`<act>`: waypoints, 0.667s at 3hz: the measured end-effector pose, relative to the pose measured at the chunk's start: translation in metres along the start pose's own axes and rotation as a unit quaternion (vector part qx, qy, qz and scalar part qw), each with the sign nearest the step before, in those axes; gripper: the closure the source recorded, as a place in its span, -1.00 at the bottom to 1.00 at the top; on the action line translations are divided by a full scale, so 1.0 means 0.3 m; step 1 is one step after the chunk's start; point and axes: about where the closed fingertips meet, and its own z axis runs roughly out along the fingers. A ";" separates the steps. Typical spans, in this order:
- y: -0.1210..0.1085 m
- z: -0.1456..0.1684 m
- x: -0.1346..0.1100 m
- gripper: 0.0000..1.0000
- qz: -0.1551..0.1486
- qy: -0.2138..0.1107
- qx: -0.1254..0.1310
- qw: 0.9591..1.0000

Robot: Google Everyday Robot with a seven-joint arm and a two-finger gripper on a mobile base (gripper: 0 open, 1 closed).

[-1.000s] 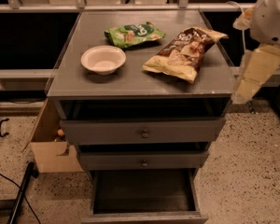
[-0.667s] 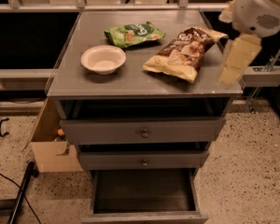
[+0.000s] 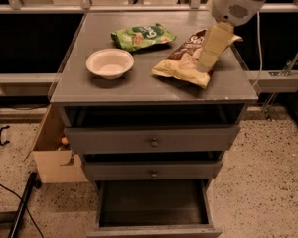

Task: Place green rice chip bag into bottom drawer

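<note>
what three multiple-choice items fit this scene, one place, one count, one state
1. Where does the green rice chip bag lie? A on the cabinet top, behind the white bowl; B inside the bowl; C on the floor.
2. How many round knobs show on the drawer fronts? A one; B two; C four.
3. The bottom drawer is: A shut; B pulled open, floor bare; C open with a bag inside.
Answers: 1 A, it lies on the top, while the gripper hangs over the brown chip bag. 2 B, one knob per front. 3 B, its dark floor shows.
</note>
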 end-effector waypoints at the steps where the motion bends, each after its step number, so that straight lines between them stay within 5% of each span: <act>1: -0.112 0.089 -0.084 -1.00 0.008 -0.036 0.039 0.999; 2: -0.112 0.089 -0.084 -1.00 0.008 -0.036 0.039 0.999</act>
